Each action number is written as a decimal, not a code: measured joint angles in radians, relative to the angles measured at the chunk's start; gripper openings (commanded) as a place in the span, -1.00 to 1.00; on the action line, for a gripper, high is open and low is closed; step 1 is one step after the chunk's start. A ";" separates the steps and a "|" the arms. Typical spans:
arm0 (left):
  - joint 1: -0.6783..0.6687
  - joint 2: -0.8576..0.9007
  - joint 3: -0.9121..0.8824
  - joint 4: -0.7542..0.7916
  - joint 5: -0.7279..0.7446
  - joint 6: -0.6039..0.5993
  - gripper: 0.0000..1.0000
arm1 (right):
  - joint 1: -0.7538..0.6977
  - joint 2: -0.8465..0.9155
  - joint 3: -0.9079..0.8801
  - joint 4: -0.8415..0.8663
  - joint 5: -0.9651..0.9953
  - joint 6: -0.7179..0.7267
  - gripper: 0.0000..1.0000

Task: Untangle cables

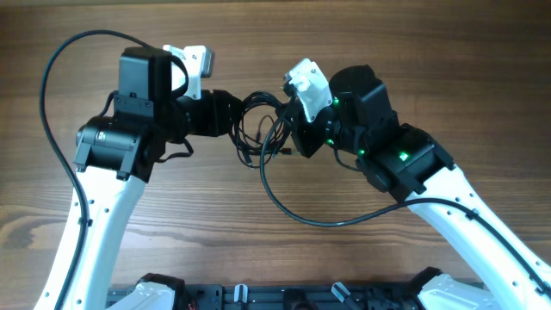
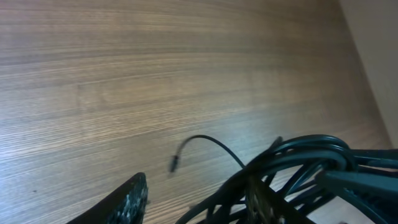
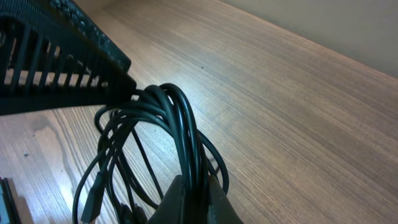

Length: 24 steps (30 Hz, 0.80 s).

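Overhead: right hand [image 1: 282, 138] clamps the cables [image 1: 256, 148], left hand [image 1: 243, 122] stands parted.

We are counting two arms, the left arm [image 1: 99, 207] and the right arm [image 1: 469, 215], over one wooden table [image 1: 448, 52], each carrying one gripper: the left gripper [image 1: 239, 122] and the right gripper [image 1: 288, 131]. Between them we are seeing one tangle of thin black cables [image 1: 256, 123], though we are not managing to tell how many cords are in it. We are also spotting several free plug tips [image 2: 173, 165].
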 measured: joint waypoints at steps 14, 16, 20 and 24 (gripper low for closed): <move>-0.181 0.110 0.000 -0.019 0.010 0.033 -0.92 | -0.003 -0.001 0.000 -0.023 -0.021 -0.002 -0.91; -0.181 0.110 0.000 -0.028 0.008 0.037 -0.92 | 0.001 -0.001 0.000 -0.039 0.010 0.016 -0.91; -0.181 0.111 0.000 -0.051 0.013 0.044 -0.92 | 0.028 -0.001 0.000 -0.090 0.156 0.118 -0.91; -0.181 0.121 0.000 -0.089 0.032 0.049 -0.92 | 0.073 -0.001 0.013 -0.179 0.330 0.307 -0.91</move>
